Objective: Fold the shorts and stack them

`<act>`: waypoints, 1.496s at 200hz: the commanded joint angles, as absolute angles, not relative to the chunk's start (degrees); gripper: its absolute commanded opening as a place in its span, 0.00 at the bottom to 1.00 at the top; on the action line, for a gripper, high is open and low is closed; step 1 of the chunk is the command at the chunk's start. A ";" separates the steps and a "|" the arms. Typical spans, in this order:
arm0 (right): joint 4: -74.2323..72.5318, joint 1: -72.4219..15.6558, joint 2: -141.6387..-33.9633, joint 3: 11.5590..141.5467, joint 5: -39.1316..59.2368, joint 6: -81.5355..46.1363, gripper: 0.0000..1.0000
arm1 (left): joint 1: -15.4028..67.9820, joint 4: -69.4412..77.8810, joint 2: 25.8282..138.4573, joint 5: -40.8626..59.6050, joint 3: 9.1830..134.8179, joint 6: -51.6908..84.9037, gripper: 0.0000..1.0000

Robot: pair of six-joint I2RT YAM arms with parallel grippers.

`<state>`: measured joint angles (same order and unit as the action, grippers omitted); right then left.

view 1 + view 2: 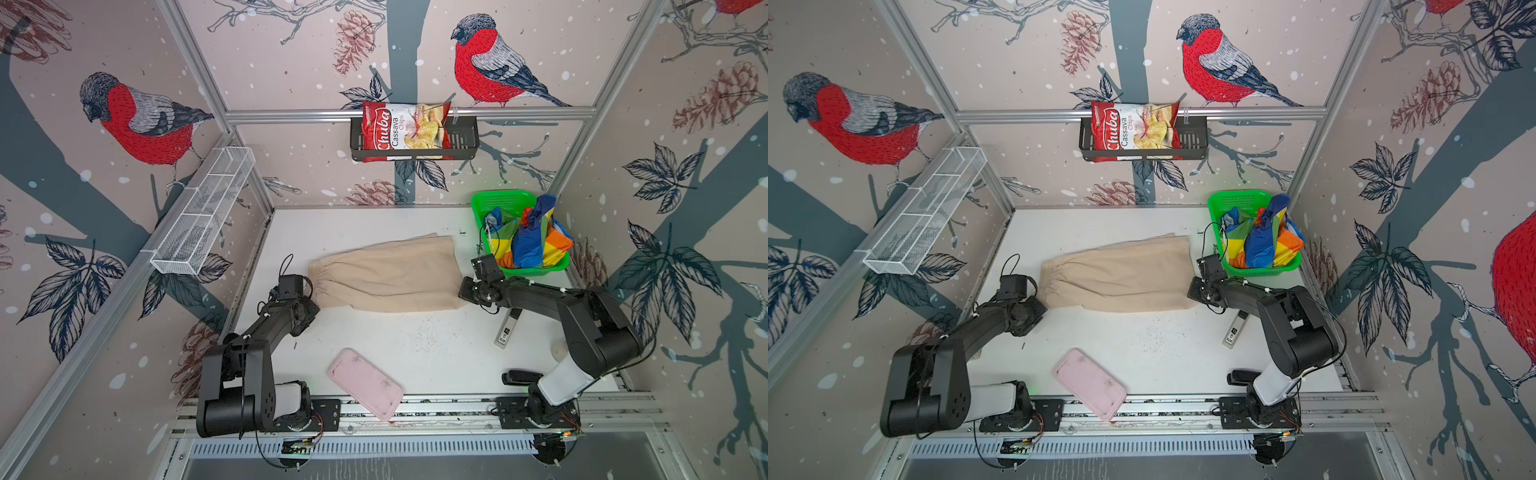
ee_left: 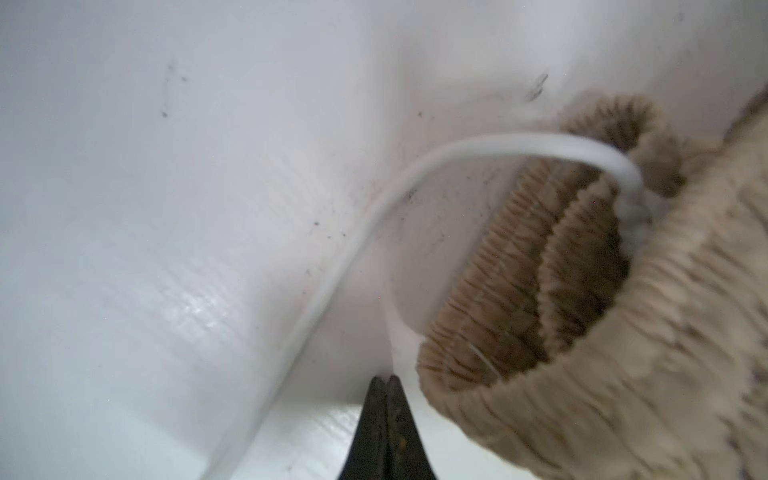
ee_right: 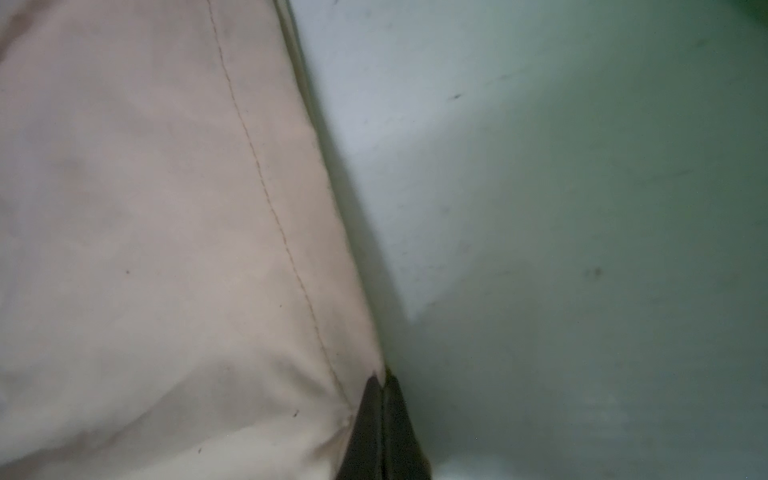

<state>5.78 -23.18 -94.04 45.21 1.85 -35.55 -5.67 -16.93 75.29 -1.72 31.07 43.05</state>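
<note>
Beige shorts (image 1: pixel 386 274) are pinched at a hem corner by the closed right gripper (image 3: pixel 382 386). The left gripper (image 2: pixel 384 384), jaws pressed together, sits just beside their waistband (image 2: pixel 519 270), apparently on no cloth. Soft, light cloth lies flat between them; corners hold best.

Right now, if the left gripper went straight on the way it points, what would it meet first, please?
Probably the bare table beside the waistband; depth is unclear.

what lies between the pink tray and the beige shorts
Only bare white table, dotted with dark specks, in both top views; nothing stands between the pink tray and the beige shorts.
</note>
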 commanded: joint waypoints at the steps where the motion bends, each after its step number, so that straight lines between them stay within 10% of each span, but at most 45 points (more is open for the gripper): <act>1: 8.71 -23.28 -94.39 46.11 -1.06 -32.99 0.00 | -5.86 -19.04 74.90 -5.12 30.32 42.54 0.00; 29: 8.44 -24.27 -95.16 45.74 -0.89 -33.25 0.00 | -5.81 -17.46 69.62 -0.34 29.98 41.55 0.00; 57: 7.95 -24.67 -96.61 45.53 -0.71 -33.68 0.00 | -5.87 -10.90 56.74 5.08 25.82 40.36 0.50; 97: 7.71 -24.87 -97.92 46.08 -0.62 -33.77 0.00 | -5.83 -5.68 52.93 3.15 22.32 42.11 0.65; 165: 7.43 -24.77 -98.78 45.62 -1.22 -34.12 0.00 | -5.85 6.73 67.85 10.05 22.04 43.56 0.58; 199: 7.14 -23.27 -99.01 45.63 -0.78 -34.23 0.00 | -5.82 3.85 71.92 7.14 23.37 43.60 0.00; 299: 7.92 -16.28 -101.13 48.11 -2.37 -33.05 0.00 | -6.24 -8.84 77.74 -5.56 26.89 44.57 0.00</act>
<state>1.21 -16.71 -99.57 48.53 3.25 -33.39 -5.80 -0.34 76.64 3.86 26.89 43.66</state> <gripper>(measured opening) 0.048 0.066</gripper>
